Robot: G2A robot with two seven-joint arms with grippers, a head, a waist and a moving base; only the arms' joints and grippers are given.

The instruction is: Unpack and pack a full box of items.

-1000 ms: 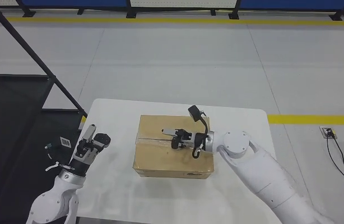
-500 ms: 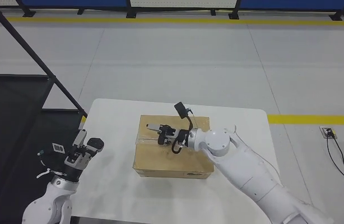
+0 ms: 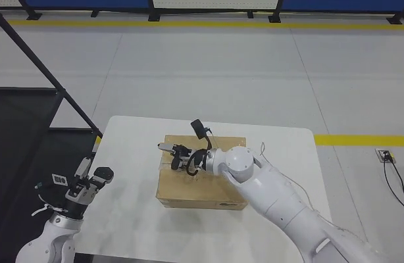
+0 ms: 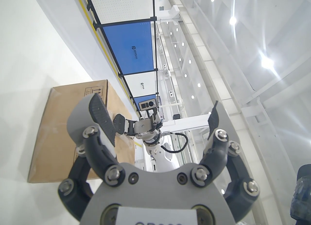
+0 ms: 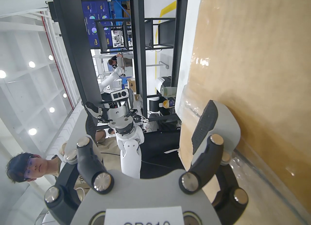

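Item 1: cardboard box (image 3: 189,187), brown, closed
- Stands at the middle of the white table (image 3: 129,151), flaps down
- Clear tape (image 5: 262,170) runs along the top seam and over the edge
- From the left wrist view the box (image 4: 56,126) shows a side face with small handling marks printed near its upper corner
- From the right wrist view the box's top (image 5: 255,65) runs close beside the gripper

Item 2: right gripper (image 3: 168,148)
- Lies over the box top, at the far corner on the robot's left side, its arm reaching across the box
- Fingers spread wide apart, nothing between them (image 5: 148,121)
- One ribbed pad (image 5: 204,123) lies just beside the taped top of the box; whether it touches the cardboard cannot be told
- Seen from the left wrist view (image 4: 121,123) it sits level with the box's upper edge

Item 3: left gripper (image 3: 90,172)
- Held up at the table's left edge, well apart from the box
- Fingers wide open, holding nothing (image 4: 155,111)
- Pointed upward and past the box, which shows behind one pad (image 4: 102,119)
- Seen far off from the right wrist view (image 5: 109,111), raised on its white arm
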